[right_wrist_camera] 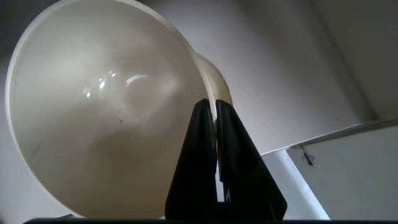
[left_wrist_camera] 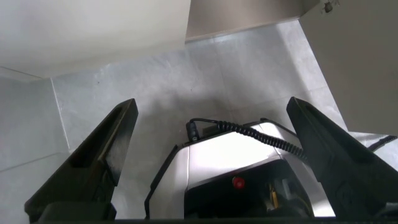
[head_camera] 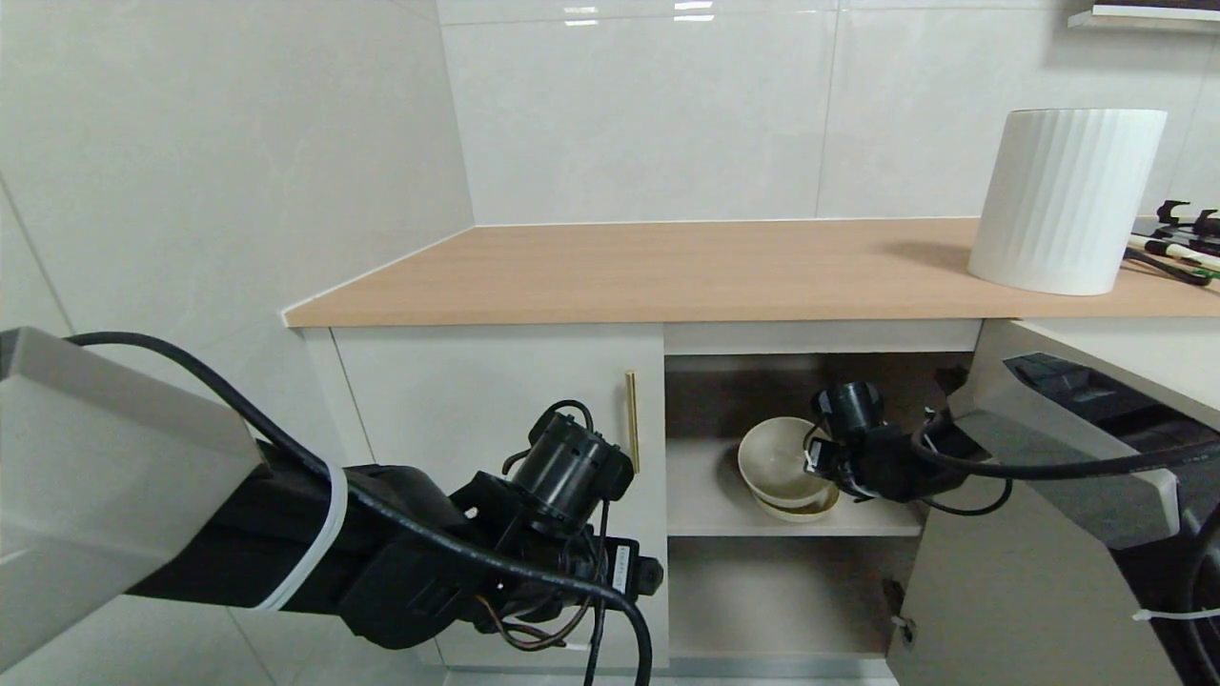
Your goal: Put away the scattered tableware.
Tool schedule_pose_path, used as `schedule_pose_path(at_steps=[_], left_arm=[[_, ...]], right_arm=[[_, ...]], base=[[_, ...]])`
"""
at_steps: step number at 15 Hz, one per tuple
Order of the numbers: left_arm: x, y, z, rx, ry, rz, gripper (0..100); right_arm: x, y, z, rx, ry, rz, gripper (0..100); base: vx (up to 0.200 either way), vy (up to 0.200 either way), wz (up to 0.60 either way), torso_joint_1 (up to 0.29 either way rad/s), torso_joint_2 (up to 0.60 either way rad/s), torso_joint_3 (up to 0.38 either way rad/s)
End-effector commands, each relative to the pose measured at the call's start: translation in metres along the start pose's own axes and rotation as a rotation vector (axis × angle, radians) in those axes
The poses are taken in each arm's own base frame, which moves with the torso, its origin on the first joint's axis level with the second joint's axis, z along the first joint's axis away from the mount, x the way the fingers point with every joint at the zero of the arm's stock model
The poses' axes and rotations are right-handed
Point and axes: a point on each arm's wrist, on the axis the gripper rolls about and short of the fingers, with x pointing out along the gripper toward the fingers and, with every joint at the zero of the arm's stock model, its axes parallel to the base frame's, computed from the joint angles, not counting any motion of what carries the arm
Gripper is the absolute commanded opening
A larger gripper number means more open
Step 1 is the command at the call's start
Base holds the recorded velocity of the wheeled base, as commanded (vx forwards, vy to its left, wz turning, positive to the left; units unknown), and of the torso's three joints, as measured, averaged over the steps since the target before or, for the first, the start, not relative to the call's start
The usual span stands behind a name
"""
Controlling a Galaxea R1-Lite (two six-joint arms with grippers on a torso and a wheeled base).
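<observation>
Stowing the glossy cream ceramic-looking bowl (head_camera: pixel 777 462): the right gripper (right_wrist_camera: pixel 216 112), jaws pinched on its rim, holds it tilted just above the pale cabinet shelf (head_camera: pixel 705 505). The next move is probably to lower and release. The left gripper (left_wrist_camera: pixel 212 109) hangs wide open and empty, lower than that shelf.

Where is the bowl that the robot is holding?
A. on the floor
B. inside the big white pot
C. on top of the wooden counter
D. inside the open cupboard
D: the right gripper pinches the bowl by its rim inside the open cupboard, above its shelf.
</observation>
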Motion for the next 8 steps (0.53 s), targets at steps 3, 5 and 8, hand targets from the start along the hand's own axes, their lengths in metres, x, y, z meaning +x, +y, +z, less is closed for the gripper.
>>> schedule_pose_path(at_steps=[3,5,8], left_arm=[[0.0015,-0.0001,-0.0003,-0.002,0.003,0.0,100],[0.0024,0.0002,-0.0001,-0.006,0.004,0.002,100],[0.0025,0.0006,0.0002,-0.011,0.005,0.002,100]], right_arm=[[0.0073,0.0008,-0.0039,0.0,0.003,-0.003,0],[0.0079,-0.0003,-0.0028,0.002,-0.003,-0.012,0],[0.0079,-0.0006,-0.0033,0.001,-0.002,-0.016,0]], base=[[0.0,0.0,0.0,0.0,0.0,0.0],[0.0,0.0,0.0,0.0,0.0,0.0],[0.0,0.0,0.0,0.0,0.0,0.0]])
